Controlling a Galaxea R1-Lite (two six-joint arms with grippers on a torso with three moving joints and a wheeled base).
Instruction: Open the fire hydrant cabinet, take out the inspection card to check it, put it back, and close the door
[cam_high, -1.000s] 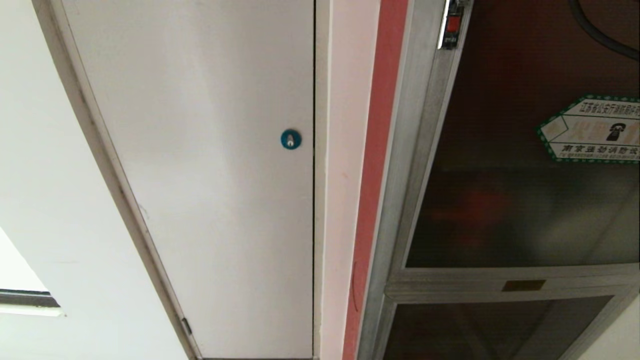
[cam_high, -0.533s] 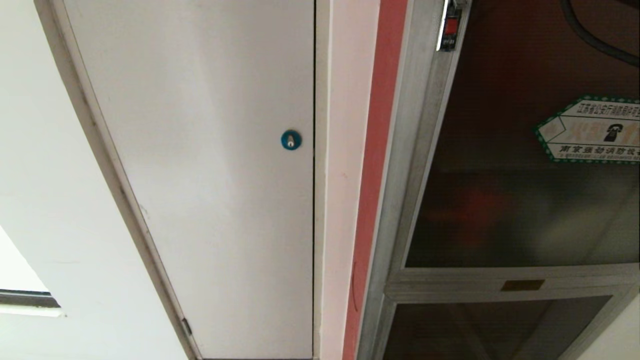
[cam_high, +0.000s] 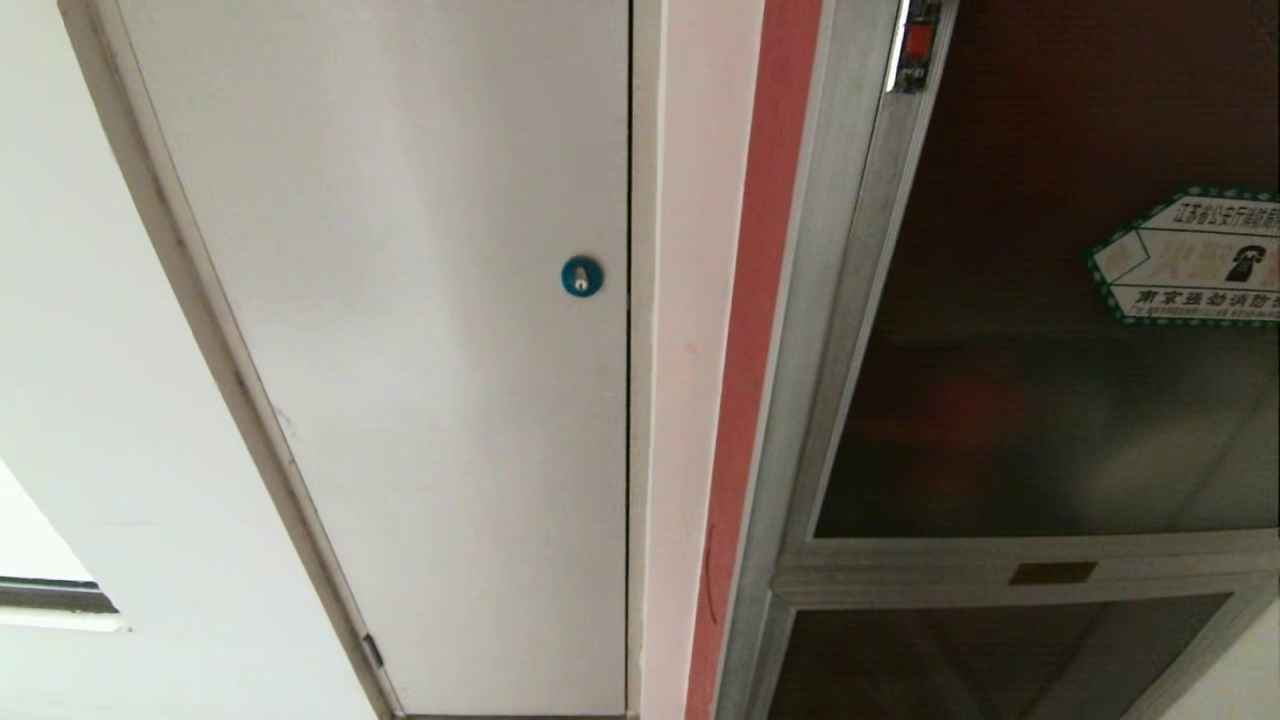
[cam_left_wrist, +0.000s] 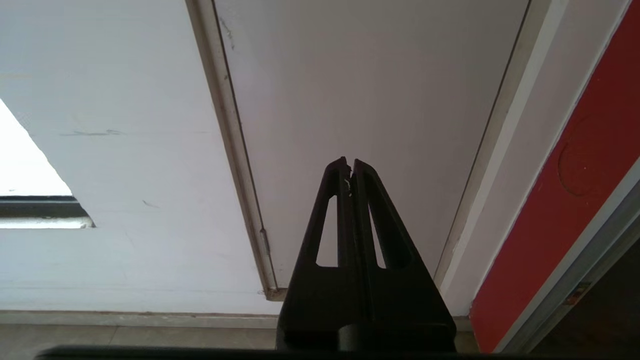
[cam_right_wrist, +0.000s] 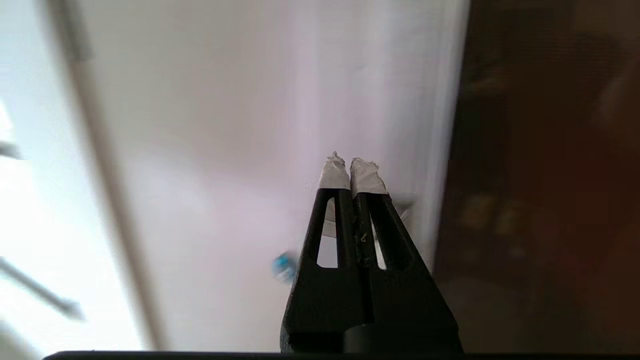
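Door dark frosted glass, aluminium frame, shut

White door closed, set in a pale wall. Blue round lock near the door's right edge. Red strip runs along the wall right of the door. Small hinge on the door's lower left edge. Dark ledge at far left.
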